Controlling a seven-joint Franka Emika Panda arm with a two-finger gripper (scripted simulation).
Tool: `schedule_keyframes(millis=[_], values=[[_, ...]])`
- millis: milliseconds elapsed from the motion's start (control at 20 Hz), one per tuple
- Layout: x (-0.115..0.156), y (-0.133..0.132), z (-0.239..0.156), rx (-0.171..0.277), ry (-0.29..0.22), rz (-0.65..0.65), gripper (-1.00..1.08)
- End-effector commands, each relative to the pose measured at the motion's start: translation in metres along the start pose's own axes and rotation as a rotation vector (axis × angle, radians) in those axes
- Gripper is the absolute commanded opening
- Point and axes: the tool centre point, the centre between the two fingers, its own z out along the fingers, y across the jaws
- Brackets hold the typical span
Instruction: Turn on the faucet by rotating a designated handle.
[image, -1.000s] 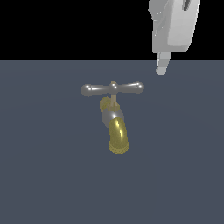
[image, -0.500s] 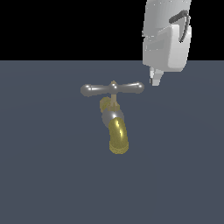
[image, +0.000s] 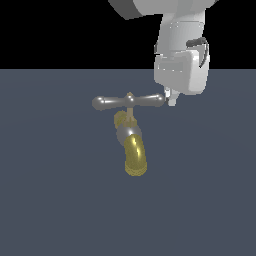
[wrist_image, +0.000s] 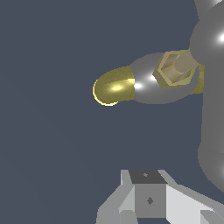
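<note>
The arm's upper links were cut off by the top edge of the exterior view, and the white wrist housing hid most of the gripper (image: 171, 98); only one pale fingertip (image: 172, 100) showed below it. Whether the gripper was spread or pressed together could not be told from either view. The wrist view showed the grey and white gripper fingers (wrist_image: 151, 199) at the frame edge.

The faucet (image: 131, 145) stood near the middle of the dark grey surface (image: 55, 200), its brass spout (image: 135, 155) curving toward the camera. The handle (image: 128, 101), a silver crossbar, lay level across the top of the stem. Its rounded end on the exterior view's right sat just beside the fingertip; contact could not be confirmed.

In the wrist view the handle (wrist_image: 212, 92) appeared as a large blurred grey form, cut off at the frame edge, with the brass hex nut (wrist_image: 175, 70) and spout mouth (wrist_image: 111, 87) beyond it.

Open surface surrounded the faucet on all visible sides.
</note>
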Motion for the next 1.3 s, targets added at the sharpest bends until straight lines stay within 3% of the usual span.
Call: schedule_keyframes(millis=[0,650,1250], values=[[0.001,0.004,0.004,0.000,0.001,-0.027,-1.00],[0.003,0.010,0.011,0.002,0.003,-0.066,-1.00],[0.000,0.045,0.011,0.002,0.004,-0.068,-1.00]])
